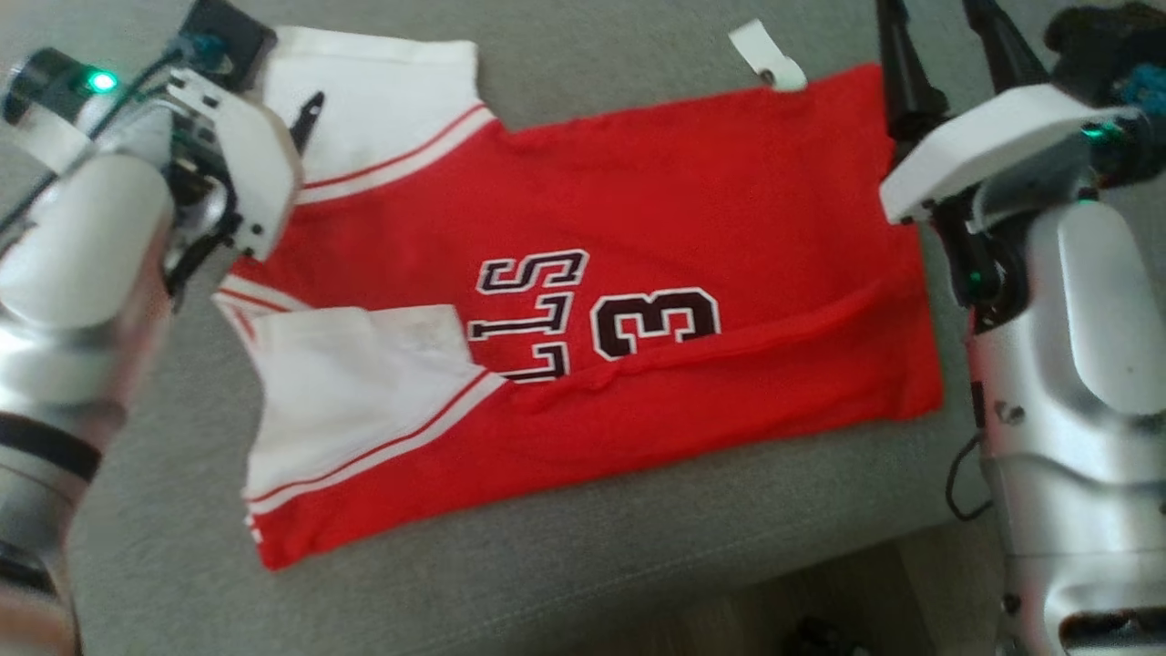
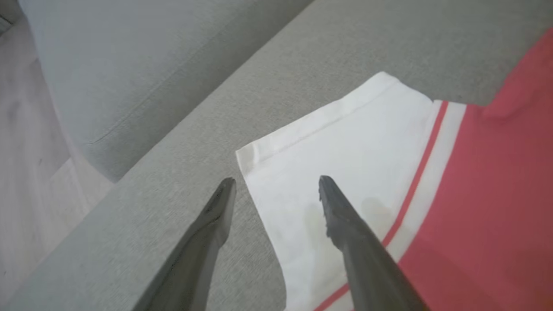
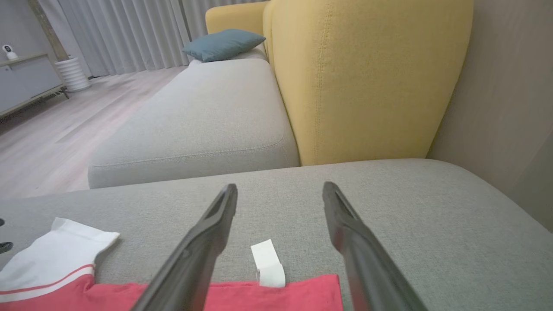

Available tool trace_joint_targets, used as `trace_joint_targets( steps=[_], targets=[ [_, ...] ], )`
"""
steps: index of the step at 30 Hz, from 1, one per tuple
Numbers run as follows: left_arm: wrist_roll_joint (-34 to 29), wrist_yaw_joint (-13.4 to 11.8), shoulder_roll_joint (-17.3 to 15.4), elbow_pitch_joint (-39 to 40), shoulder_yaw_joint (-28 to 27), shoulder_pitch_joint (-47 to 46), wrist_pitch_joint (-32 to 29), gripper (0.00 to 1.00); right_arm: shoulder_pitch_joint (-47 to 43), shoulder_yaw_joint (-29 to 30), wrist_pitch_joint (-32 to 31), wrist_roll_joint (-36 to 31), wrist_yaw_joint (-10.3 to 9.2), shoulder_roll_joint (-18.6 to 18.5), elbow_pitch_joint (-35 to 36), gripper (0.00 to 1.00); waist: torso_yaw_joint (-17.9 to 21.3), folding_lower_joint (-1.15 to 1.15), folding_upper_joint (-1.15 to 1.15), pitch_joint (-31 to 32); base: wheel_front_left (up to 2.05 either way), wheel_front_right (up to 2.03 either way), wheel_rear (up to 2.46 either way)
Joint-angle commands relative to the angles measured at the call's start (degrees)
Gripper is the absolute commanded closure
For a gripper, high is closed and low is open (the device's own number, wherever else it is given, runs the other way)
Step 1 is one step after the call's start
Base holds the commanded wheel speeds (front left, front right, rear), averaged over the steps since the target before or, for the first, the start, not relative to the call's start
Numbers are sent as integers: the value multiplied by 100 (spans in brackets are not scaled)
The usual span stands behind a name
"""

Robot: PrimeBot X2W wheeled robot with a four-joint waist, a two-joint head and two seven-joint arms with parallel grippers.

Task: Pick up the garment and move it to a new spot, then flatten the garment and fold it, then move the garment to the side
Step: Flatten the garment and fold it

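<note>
On the grey sofa cushion [image 1: 547,565] the red jersey [image 1: 638,273] lay spread sideways, white sleeves to the left and hem to the right. Its near long edge was folded over far enough to cover part of the lettering. The left gripper [image 2: 276,183] hovered over the far sleeve [image 2: 345,142], fingers spread, one tip above the cloth and one above bare cushion. The right gripper [image 3: 281,190] hung above the far right corner, just beside the white tag [image 1: 770,55], fingers equally wide apart and holding nothing.

The fold looked half made, with the far long edge probably next. To do that well, each gripper should come down astride its edge so that one finger slides under the cloth. Both should close together and lift evenly, keeping the edge taut between them. Carried towards the near side, it should land parallel to the first fold, with the far sleeve tucked inside rather than trailing.
</note>
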State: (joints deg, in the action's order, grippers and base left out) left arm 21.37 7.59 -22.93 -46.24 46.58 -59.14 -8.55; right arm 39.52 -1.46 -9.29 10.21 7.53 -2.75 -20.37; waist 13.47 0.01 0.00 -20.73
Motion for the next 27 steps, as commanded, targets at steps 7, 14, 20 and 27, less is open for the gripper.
trace_joint_targets(
  steps=[7, 14, 20, 27],
  targets=[
    [176, -11, -537, -626, 341, -960, 144, 0, 396, -468, 204, 238, -4, -13, -12, 0, 499, -1, 0, -453, 0, 0, 0],
    [399, -11, -516, -1197, 707, -1221, 305, 0, 390, -563, 312, 331, -4, -13, -111, 0, 683, -1, 0, -579, 0, 0, 0],
    [638, -10, -497, -1454, 1038, -1365, 299, 0, 364, -543, 364, 359, -4, -13, -148, 0, 755, -1, 0, -653, 0, 0, 0],
    [1661, -10, -406, -1166, 1502, -1219, -296, 100, 400, -370, 371, 285, -4, -13, -302, 0, 668, -1, 0, -636, 0, 0, 0]
  ],
)
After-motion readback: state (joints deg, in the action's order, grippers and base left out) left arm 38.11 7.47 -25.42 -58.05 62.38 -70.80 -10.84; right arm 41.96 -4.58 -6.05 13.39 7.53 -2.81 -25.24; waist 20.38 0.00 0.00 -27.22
